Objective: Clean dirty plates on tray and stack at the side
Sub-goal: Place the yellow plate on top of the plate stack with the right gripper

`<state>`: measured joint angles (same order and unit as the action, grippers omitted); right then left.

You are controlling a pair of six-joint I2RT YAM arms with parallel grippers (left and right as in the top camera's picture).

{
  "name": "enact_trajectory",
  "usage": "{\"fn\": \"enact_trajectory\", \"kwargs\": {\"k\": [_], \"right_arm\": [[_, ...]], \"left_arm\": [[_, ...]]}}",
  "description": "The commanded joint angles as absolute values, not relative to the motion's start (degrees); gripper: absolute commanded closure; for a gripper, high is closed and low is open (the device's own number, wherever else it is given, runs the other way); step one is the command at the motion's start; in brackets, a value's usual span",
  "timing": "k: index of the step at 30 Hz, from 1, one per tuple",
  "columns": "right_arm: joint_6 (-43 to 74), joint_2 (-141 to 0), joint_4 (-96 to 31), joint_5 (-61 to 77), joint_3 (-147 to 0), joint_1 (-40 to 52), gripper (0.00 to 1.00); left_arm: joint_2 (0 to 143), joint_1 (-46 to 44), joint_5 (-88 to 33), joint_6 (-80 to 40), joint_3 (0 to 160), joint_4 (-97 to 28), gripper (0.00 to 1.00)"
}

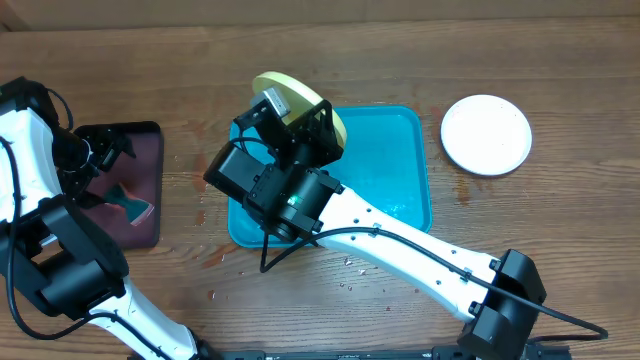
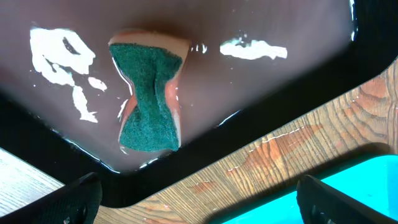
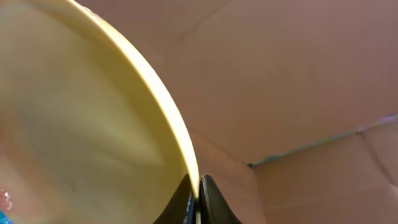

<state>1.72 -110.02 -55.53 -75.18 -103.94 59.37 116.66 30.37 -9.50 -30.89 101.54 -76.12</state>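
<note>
Here, right gripper [image 3: 198,198] pinches yellow-green plate [image 3: 93,124] rim, tilted over tray [image 1: 405,150]; left gripper [image 2: 200,198], fingers spread, waits above sponge [image 2: 149,99].

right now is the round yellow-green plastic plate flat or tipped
Tipped: right gripper pinches the yellow-green plate by its rim above the turquoise tray.

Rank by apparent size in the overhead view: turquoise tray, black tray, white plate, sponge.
1. turquoise tray
2. black tray, though partly hidden
3. white plate
4. sponge
</note>
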Motion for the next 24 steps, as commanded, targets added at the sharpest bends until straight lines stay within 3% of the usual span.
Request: {"fn": "enact_trajectory", "kwargs": {"k": [1,5,10,19,24], "right_arm": [[1.58,-108.03,-55.00,-63.51,-105.27,57.06,0.96],[-1.02,-108.12,-58.00,-49.78,-105.08,52.88,0.96],[14.00,-107.20,-62.76,-43.92,-105.10,43.94,0.96],[18.50,-107.50,-62.35,8.10,-104.27,7.51,0.96],[18.44,-107.50,-63.48,15.27,-99.74,-9.28,0.96]], "left_arm": [[116.88,30.20,-10.55,-29.80,102.63,-76.23,0.00],[116.88,30.20,-10.55,-29.80,102.63,-76.23,0.00],[116.88,30.20,-10.55,-29.80,102.63,-76.23,0.00],[116.88,30.20,-10.55,-29.78,102.63,-76.23,0.00],[116.88,30.20,-10.55,-29.80,102.63,-76.23,0.00]]}}
